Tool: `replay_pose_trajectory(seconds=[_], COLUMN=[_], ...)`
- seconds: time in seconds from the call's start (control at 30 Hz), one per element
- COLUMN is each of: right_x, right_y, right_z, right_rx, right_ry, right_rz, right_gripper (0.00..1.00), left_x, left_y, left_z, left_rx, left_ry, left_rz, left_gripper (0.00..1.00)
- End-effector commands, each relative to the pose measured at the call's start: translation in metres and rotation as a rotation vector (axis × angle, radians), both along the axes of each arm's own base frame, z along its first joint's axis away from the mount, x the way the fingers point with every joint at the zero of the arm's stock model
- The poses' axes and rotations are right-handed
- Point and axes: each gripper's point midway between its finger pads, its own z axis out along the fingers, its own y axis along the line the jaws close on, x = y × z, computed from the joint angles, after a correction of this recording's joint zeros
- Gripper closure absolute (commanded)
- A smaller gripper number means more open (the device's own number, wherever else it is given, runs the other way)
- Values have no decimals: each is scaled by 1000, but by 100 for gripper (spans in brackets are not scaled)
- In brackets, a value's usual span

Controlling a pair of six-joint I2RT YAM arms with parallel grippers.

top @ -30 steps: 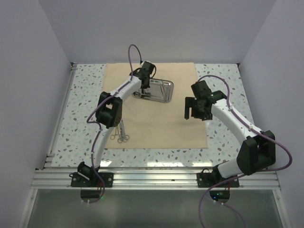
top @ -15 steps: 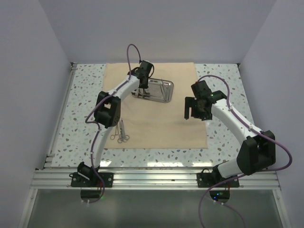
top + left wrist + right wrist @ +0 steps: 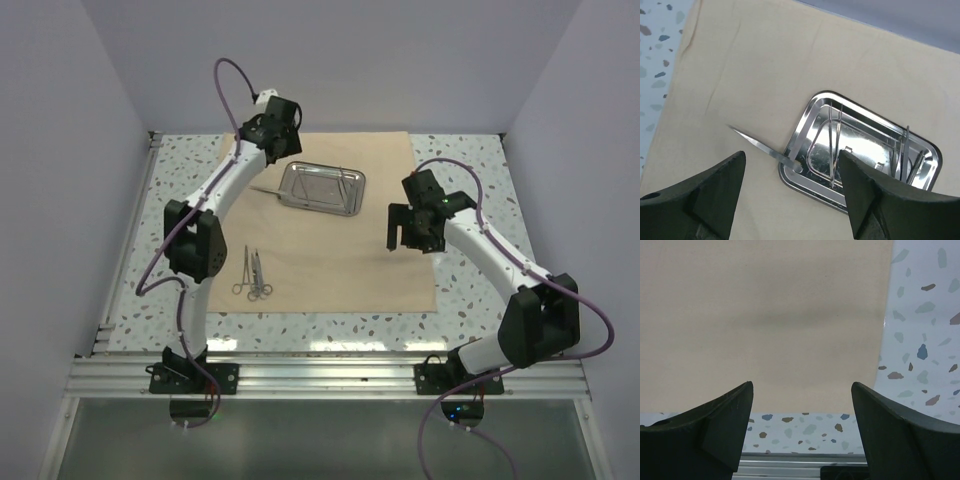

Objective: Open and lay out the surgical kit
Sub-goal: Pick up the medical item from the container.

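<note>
White table top with dark speckles (image 3: 470, 300) carries everything. On it a large beige cloth wrap (image 3: 340, 265) lies opened and flat, and it covers the middle of the table from the far edge almost to the near one.

The left arm stretches far over the left side of the cloth. The left gripper (image 3: 791, 155) hangs high above the far left part of it, with its two black fingers spread wide and nothing between them. The right gripper (image 3: 801, 387) hangs over the right border of the cloth, where the beige meets the speckled top. Its fingers stand wide apart too and hold nothing.

A small shiny rectangular steel tray with rounded corners (image 3: 862, 147) sits on the far half of the cloth, a little turned against the table edges. Inside it lie several thin steel instruments (image 3: 834, 145), some in its left part and some at its right end.

Near the front left of the cloth, well apart from the tray, lie thin steel scissor-like instruments with ring handles (image 3: 252, 275), side by side, with the rings toward the arm bases. Just left of the tray, thin pointed steel tweezers (image 3: 266, 187) lie on the cloth. The point is away from the tray and the other end touches its rim.
</note>
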Motion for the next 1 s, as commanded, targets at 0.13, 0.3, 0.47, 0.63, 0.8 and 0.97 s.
replay_pose_trajectory(seconds=[0.13,0.3,0.47,0.63,0.8,0.97], right_x=[14,10,3,-2,-3,0], right_y=[8,6,3,0,0,1], right_z=[7,6,4,2,2,2], right_rx=[27,20,7,-2,-4,-14], right_ry=[-30,-24,-12,1,10,17], right_rz=[15,18,26,28,39,55], right_gripper=[17,17,17,17,17,17], left_x=[-48,-49,-43,-33,-28,-22], left_y=[43,54,52,52,51,51], left_z=[-58,-79,-88,-91,-101,-110], left_rx=[-2,-35,-65,-80,-91,-81], left_ry=[189,216,198,168,170,170], left_rz=[318,380,390,400,407,426], left_gripper=[23,26,28,28,29,29])
